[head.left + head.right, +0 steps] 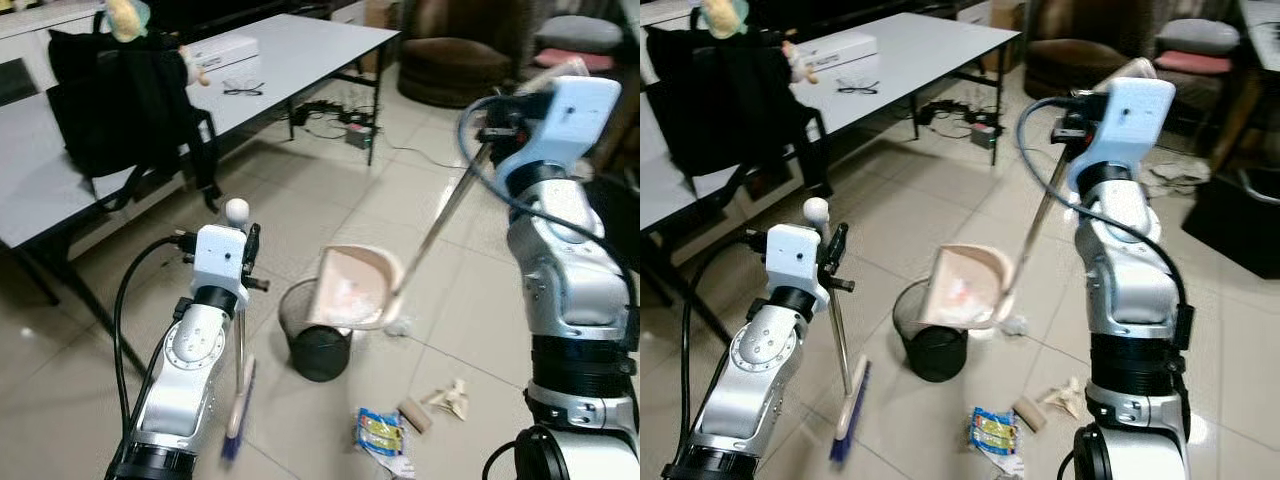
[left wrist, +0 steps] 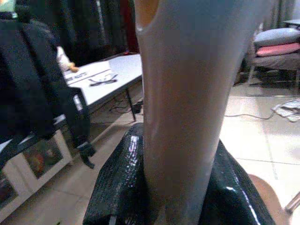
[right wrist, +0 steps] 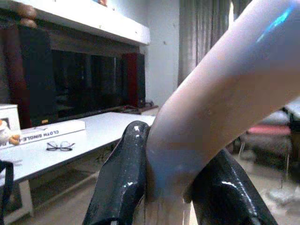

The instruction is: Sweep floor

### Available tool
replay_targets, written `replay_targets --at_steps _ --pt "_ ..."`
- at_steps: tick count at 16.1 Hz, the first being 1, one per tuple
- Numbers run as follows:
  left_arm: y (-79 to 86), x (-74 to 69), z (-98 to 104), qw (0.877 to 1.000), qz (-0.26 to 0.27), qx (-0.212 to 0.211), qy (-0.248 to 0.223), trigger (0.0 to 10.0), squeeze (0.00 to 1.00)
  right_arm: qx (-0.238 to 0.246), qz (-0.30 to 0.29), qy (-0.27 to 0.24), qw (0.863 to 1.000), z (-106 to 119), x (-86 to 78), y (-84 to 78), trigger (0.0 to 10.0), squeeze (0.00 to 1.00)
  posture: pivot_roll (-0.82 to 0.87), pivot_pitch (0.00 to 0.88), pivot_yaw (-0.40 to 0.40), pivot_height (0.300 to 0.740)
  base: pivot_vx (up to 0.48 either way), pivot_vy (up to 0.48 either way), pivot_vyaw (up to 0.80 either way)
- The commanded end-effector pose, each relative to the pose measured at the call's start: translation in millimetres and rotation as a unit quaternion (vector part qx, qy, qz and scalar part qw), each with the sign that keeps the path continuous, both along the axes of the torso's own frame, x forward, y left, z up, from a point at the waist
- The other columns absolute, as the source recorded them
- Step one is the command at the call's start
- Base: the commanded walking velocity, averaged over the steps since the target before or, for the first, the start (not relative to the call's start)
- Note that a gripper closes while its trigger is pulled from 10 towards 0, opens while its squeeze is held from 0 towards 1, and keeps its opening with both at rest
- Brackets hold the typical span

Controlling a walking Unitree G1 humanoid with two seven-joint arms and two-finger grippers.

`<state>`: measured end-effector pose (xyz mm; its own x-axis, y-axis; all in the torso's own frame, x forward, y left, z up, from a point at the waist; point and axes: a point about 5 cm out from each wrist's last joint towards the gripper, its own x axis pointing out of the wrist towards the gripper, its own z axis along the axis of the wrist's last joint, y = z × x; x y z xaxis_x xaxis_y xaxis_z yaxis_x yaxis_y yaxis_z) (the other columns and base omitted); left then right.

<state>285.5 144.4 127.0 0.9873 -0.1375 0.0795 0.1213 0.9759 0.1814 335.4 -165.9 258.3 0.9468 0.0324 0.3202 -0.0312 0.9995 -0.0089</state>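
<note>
While the right pincer (image 3: 164, 187) pinches the dustpan (image 1: 352, 288) handle over the bin (image 1: 318, 340), the left pincer (image 2: 178, 187) clamps the broom (image 1: 845, 400); wrappers (image 1: 380, 432) lie nearer.

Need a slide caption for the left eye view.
Right pincer tips dustpan over black bin; left pincer holds broom.

Black backpack (image 1: 120, 100) on white table (image 1: 300, 50) (glasses (image 1: 243, 90) nearby).
</note>
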Motion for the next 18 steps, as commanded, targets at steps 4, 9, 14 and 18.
replay_targets --at_steps 4,9,14,18 --pt "-3.1 -0.4 4.0 1.000 -0.013 0.008 -0.015 10.0 0.00 -0.040 0.073 -0.068 0.994 4.9 -4.2 31.9 10.0 0.00 -0.12 0.000 0.032 0.740 0.000 0.000 0.00" --pt "-4.4 -1.6 4.5 1.000 -0.020 0.010 -0.017 10.0 0.00 -0.145 0.144 -0.116 0.972 -18.0 -9.0 76.4 10.0 0.00 -0.11 0.000 0.031 0.740 0.000 0.000 0.00" --pt "-5.2 -1.7 4.6 1.000 -0.020 0.013 -0.018 10.0 0.00 -0.178 0.195 -0.150 0.953 -36.8 -10.4 107.3 10.0 0.00 -0.10 0.000 0.029 0.740 0.000 0.000 0.00" --pt "-2.9 -5.7 4.8 1.000 -0.012 0.012 -0.017 10.0 0.00 -0.062 0.121 -0.112 0.984 -44.2 7.5 90.2 10.0 0.00 -0.07 0.000 0.014 0.740 0.000 0.000 0.00"
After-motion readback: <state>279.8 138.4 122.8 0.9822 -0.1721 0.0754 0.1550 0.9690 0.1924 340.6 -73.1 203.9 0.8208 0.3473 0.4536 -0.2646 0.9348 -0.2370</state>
